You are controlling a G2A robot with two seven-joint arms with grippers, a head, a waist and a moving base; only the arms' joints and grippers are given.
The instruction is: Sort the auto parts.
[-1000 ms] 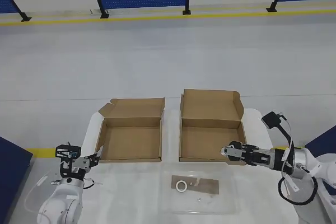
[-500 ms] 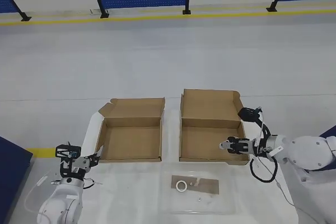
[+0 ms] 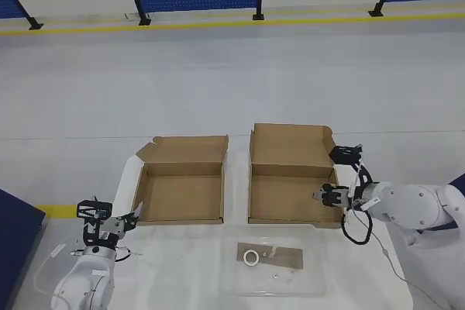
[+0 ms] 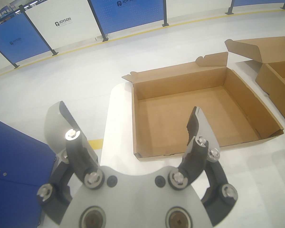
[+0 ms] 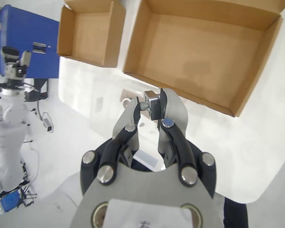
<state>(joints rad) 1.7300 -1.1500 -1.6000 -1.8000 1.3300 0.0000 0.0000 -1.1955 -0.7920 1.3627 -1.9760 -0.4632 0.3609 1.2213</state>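
Metal part, a small square block with a stud on one face, is pinched between the fingers of the right end effector, clamped tight on both sides and held up in the air. From the top view, that right end effector hangs over the right-hand side of the right box, and its own wrist view puts the part just off the near rim of the right box, whose brown floor lies bare. Next door is the left box, lid flap folded back, standing just beside its neighbour with a narrow strip of white tabletop between them. Over on the other side, the left end effector sits at the tabletop's left edge, near the front left corner of the left box. Its fingers are spread wide apart with nothing between them, as the left wrist view shows plainly for the left end effector facing the left box. In front of the two boxes lies a clear tray flat on the tabletop, and in it a brown card with a white ring resting at its left end. A tiny pale piece lies just in front of the card, too small to make out.
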